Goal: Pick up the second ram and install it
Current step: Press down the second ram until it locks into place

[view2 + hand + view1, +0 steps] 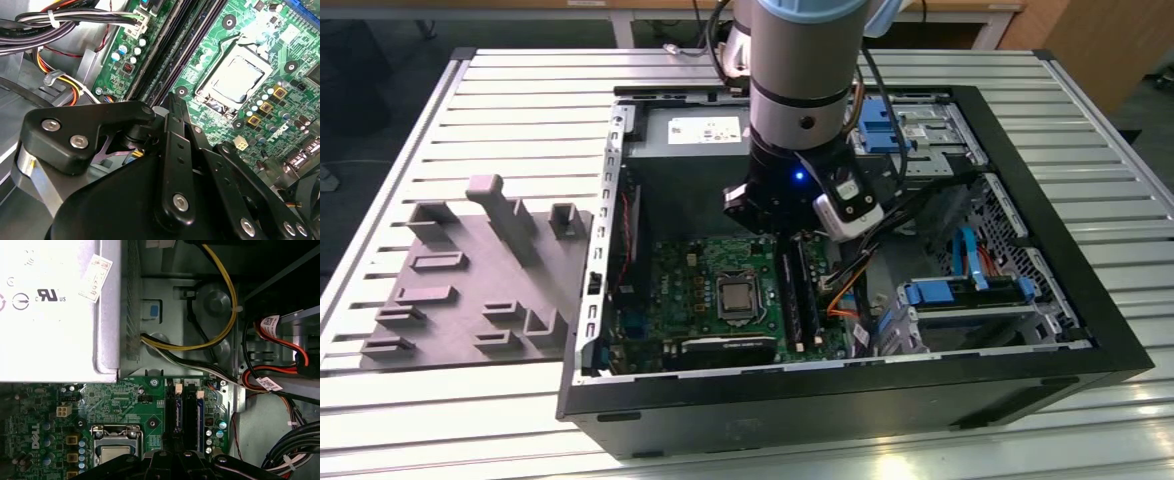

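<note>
My gripper (787, 236) hangs low inside the open computer case, right over the far end of the black memory slots (798, 292). A long dark stick, which I take for the second ram (791, 285), stands on edge along those slots, running from under my fingertips toward the case's front. I cannot tell whether the fingertips touch it. In the second wrist view the black fingers (174, 142) stand close together over the slots (167, 55), with nothing showing between them. The first wrist view looks down on the slots (183, 410) beside the processor socket (114, 447).
A grey fixture block (480, 275) with upright posts lies on the slatted table at the exterior view's left. Inside the case are the green motherboard (700, 275), cable bundles (75, 22), the power supply (50, 310) and blue drive brackets (947, 292). The case walls (854, 385) hem in the gripper.
</note>
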`<act>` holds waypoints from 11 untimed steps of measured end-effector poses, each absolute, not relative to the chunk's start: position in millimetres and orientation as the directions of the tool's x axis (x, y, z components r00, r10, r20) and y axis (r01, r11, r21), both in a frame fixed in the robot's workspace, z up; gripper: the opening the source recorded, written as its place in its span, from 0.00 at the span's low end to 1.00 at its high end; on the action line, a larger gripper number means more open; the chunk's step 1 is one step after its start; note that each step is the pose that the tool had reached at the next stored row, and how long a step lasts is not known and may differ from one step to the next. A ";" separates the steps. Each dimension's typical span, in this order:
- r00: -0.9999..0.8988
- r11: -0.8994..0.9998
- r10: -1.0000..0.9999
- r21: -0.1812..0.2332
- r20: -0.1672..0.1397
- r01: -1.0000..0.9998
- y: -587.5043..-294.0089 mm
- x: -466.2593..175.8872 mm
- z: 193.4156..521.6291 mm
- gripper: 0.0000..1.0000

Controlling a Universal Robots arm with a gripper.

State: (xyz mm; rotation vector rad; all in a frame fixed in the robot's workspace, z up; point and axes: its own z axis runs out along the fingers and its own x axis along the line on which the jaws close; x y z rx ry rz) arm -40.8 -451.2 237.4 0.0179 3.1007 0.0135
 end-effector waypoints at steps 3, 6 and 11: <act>-0.999 1.000 0.012 0.009 -0.041 0.011 -450.6 -40.5 237.4 0.11; -0.999 1.000 0.012 0.009 -0.041 0.011 -450.0 -40.3 237.4 0.11; -0.999 1.000 0.012 0.009 -0.041 0.011 -448.9 -39.4 237.4 0.11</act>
